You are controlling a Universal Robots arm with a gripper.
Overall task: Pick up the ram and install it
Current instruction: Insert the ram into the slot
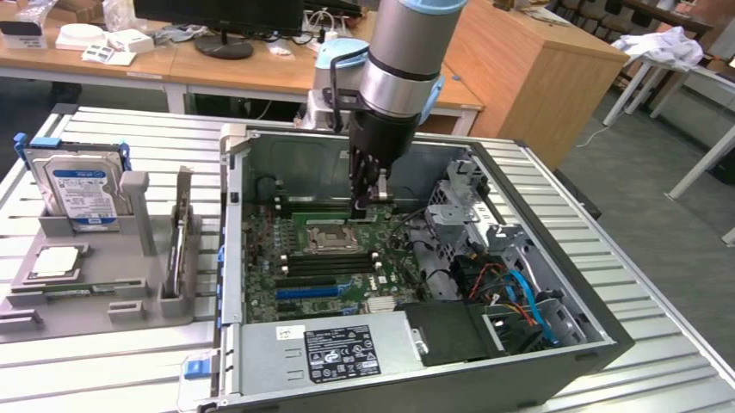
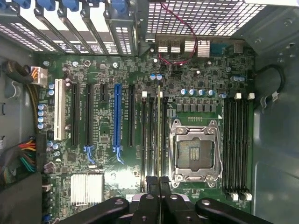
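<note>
Clamping ram (image 2: 159, 135) edge-on over DIMM slots (image 2: 145, 135) beside CPU socket (image 2: 195, 151), centre of exterior frame; gripper (image 1: 370, 203) jaws pressing together on ram's end; hard drive (image 1: 81, 185) standing upper left.

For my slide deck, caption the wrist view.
Gripper holds the ram edge-on at the memory slots beside the CPU socket.

The gripper (image 1: 374, 205), clamping the ram (image 2: 159, 135), hangs in free room over the motherboard (image 1: 301, 274). Drive cage (image 1: 466, 202) and cables (image 1: 517, 297) crowd the case's (image 1: 597, 340) edge at the exterior view's right.
</note>
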